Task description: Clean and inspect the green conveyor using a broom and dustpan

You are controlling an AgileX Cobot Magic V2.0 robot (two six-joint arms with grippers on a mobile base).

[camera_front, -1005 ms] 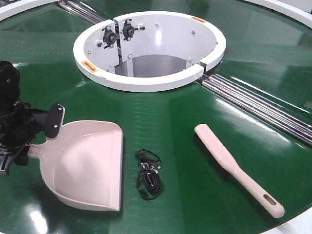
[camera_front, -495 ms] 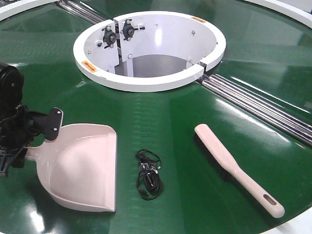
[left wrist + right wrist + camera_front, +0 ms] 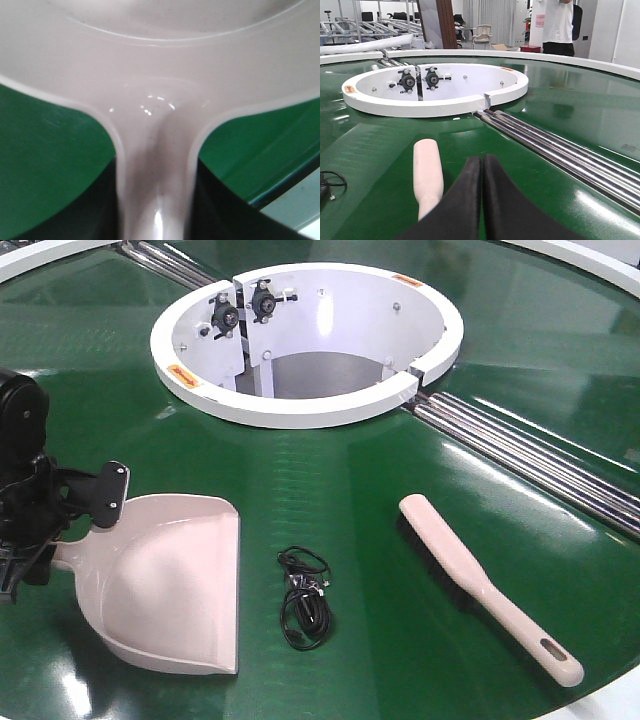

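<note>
The pale pink dustpan point(image 3: 165, 580) lies on the green conveyor point(image 3: 350, 485) at the front left, its lip facing right. My left gripper point(image 3: 72, 528) is shut on the dustpan's handle at the far left. In the left wrist view the handle point(image 3: 155, 200) runs between my dark jaws, with the pan point(image 3: 160, 70) ahead. The broom point(image 3: 480, 580) lies at the front right, handle toward the front edge. In the right wrist view my right gripper point(image 3: 482, 167) is shut and empty, held level well above the belt, with the broom point(image 3: 428, 172) ahead to its left. The right gripper is out of the front view.
A tangled black cable point(image 3: 305, 595) lies on the belt between dustpan and broom. The white ring-shaped housing point(image 3: 300, 405) stands at the back centre. Silver rollers point(image 3: 530, 455) cross the belt diagonally at the right. The belt's pale front edge point(image 3: 615, 695) is near the broom handle.
My left gripper has dragged the dustpan a little to the left, away from the cable. The broom and cable have not moved.
</note>
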